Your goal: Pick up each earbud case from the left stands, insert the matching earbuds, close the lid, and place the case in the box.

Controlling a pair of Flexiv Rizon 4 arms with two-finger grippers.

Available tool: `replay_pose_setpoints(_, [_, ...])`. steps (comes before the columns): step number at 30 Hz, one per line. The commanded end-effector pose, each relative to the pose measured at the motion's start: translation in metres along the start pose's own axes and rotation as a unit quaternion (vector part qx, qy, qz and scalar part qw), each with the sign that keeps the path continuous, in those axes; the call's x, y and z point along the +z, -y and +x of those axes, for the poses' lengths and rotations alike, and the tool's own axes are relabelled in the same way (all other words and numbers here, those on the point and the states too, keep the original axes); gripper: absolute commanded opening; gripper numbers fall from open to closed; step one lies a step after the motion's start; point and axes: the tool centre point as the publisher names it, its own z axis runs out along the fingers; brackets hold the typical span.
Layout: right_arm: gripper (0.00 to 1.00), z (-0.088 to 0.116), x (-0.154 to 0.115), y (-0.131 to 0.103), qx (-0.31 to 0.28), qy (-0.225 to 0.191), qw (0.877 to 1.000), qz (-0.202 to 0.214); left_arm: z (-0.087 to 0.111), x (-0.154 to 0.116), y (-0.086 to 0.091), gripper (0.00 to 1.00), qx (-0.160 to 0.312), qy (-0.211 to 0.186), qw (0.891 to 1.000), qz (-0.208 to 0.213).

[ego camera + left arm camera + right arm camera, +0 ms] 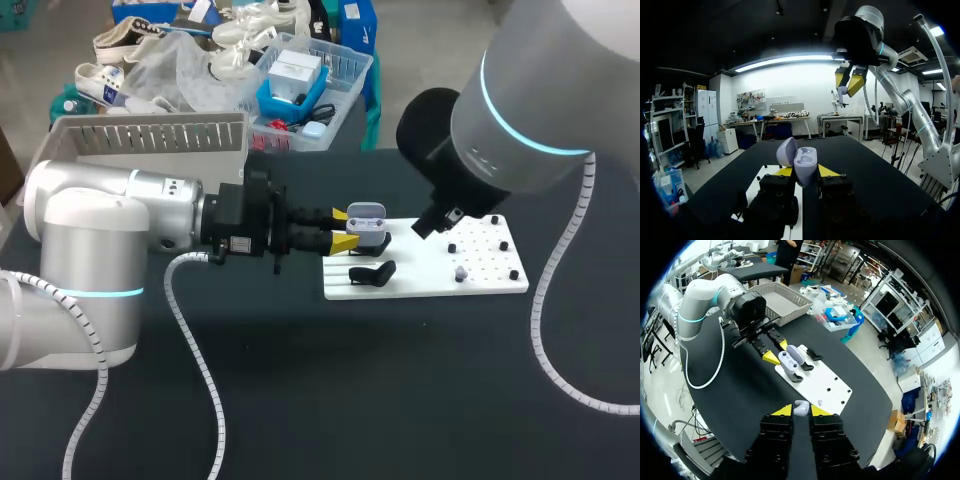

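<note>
Black counter (300, 400) carries white stand board (480, 275). Open earbud case (366, 222) is clamped, lid up, in left claw (342, 228) at board's 9 o'clock end. Earbud (801, 407) is pinched in right claw (801, 411) above it. Case is best held level, earbud lowered straight into matching socket.

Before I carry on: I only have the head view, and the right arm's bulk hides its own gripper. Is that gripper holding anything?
Observer: Yes. In the right wrist view the right gripper is shut on a white earbud.
Operator: How near is it to the case?
Observer: Not near. The left wrist view shows it hanging high above the open case, which is clamped between the fingers of the left gripper.
</note>
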Motion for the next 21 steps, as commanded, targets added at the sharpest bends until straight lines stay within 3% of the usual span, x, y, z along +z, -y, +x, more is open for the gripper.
replay_pose_setpoints(1, [0.00, 0.001, 0.000, -0.001, 0.001, 0.002, 1.000, 0.002, 0.000, 0.001, 0.000, 0.00, 0.000, 0.000, 1.000, -0.002])
replay_pose_setpoints(14, [0.00, 0.001, 0.000, -0.001, 0.001, 0.002, 1.000, 0.002, 0.000, 0.001, 0.000, 0.00, 0.000, 0.000, 1.000, -0.002])
replay_pose_setpoints(21, [0.00, -0.015, 0.018, 0.032, 0.054, -0.019, 0.998, -0.004, 0.000, 0.001, 0.000, 0.00, 0.000, 0.000, 1.000, -0.002])
